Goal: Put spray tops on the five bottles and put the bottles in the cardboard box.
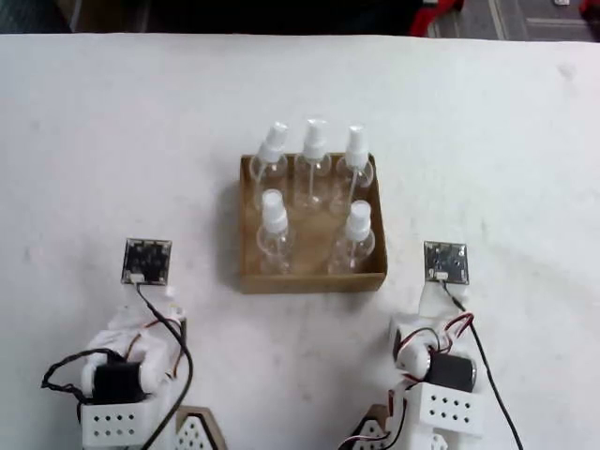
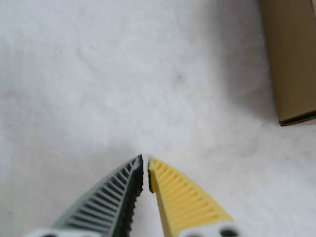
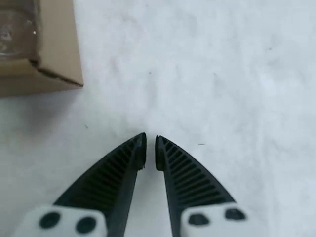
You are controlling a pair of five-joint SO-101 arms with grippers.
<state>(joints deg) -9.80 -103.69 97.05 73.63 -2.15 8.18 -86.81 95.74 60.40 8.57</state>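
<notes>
1. Five bottles (image 1: 275, 239) stand upright inside the cardboard box (image 1: 311, 279), which sits in the middle of the white table (image 1: 112, 141). Three are in a back row and two are in front.
2. Each bottle wears a white spray top (image 1: 315, 136). The bottle bodies are clear, so their outlines blur into the brown floor of the box and are hard to trace.
3. From the left wrist, the box (image 2: 291, 59) is one brown wall and a corner, cut off by the frame edge. From the right wrist, another corner of the box (image 3: 54, 59) appears, with a faint glassy blur of a bottle (image 3: 15, 29) behind the wall.
4. The left gripper (image 2: 145, 160) hangs over bare table beside the box. Its grey and yellow fingers are pressed almost tip to tip and pinch nothing.
5. The right gripper (image 3: 150, 140) hangs over bare table on the other side of the box. Its two black fingers are drawn together with only a thin slit between the tips, and they hold nothing.
6. Seen from above, the left arm (image 1: 131, 375) and right arm (image 1: 436, 370) sit at the near edge, one on each side of the box and apart from it. Their bases are cut off by the frame.
7. Black cables (image 1: 173, 337) loop over the arms.
8. Beyond the far table edge lies a dark strip with a red shape (image 1: 436, 9) that I cannot identify.
</notes>
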